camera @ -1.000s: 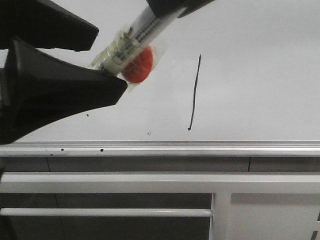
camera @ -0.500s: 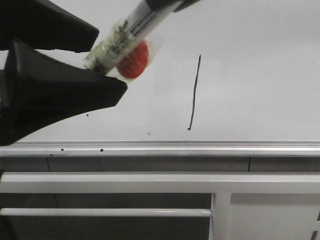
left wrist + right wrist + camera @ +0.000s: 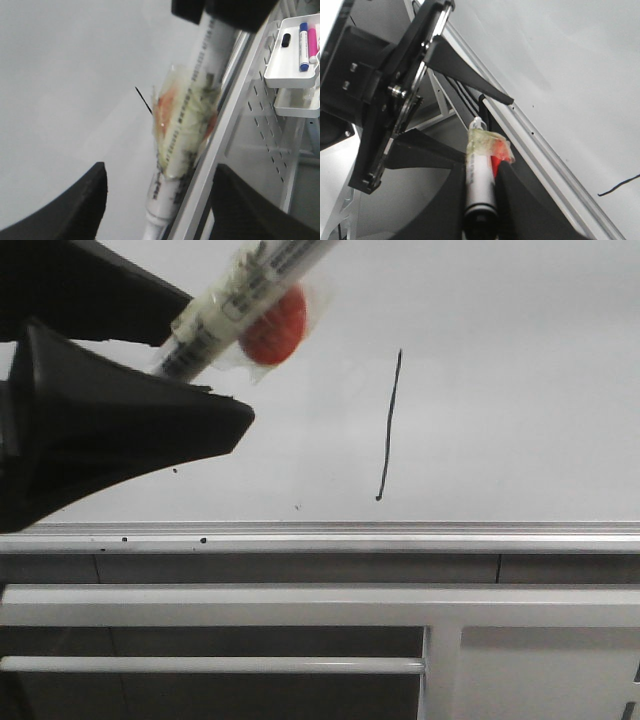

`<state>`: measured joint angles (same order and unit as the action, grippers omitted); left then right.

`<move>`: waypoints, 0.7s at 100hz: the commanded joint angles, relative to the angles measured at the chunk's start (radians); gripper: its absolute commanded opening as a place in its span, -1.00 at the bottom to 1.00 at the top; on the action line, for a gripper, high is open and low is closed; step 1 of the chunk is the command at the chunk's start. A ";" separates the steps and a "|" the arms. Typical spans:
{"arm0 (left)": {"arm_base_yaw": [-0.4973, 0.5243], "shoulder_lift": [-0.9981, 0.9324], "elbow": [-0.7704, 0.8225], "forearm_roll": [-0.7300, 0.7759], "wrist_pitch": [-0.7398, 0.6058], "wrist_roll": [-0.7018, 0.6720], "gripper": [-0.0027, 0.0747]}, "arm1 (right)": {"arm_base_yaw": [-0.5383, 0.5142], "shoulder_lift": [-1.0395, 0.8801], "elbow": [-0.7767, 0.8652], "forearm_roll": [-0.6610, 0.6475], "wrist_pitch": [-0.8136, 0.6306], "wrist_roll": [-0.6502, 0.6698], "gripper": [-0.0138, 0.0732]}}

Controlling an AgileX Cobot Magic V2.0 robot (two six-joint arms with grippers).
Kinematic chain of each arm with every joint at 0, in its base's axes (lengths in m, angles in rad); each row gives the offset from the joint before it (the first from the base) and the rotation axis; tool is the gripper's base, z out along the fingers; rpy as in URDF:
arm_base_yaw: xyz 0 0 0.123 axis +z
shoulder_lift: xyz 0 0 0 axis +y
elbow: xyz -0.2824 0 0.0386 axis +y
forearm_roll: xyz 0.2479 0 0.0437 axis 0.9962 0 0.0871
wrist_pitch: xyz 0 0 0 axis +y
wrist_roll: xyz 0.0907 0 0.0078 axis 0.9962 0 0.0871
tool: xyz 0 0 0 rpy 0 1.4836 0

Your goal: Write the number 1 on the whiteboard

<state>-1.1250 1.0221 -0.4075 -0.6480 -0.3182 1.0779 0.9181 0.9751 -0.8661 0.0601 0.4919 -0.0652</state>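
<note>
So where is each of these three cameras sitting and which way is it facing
Front: behind the arms, facing the whiteboard and number 1; left gripper at the left.
Left wrist: on the left arm, facing the marker; own open fingers show.
Right wrist: on the right arm; right gripper holds the marker, left gripper beyond.
All share the marker, stroke and board.
</note>
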 commanded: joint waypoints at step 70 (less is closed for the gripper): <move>-0.008 -0.008 -0.033 0.006 -0.062 -0.008 -0.98 | -0.010 -0.026 -0.037 0.005 -0.049 -0.002 -0.78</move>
<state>-1.1273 1.0225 -0.4075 -0.6437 -0.3049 1.0860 0.9144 0.9640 -0.8676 0.0601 0.5104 -0.0652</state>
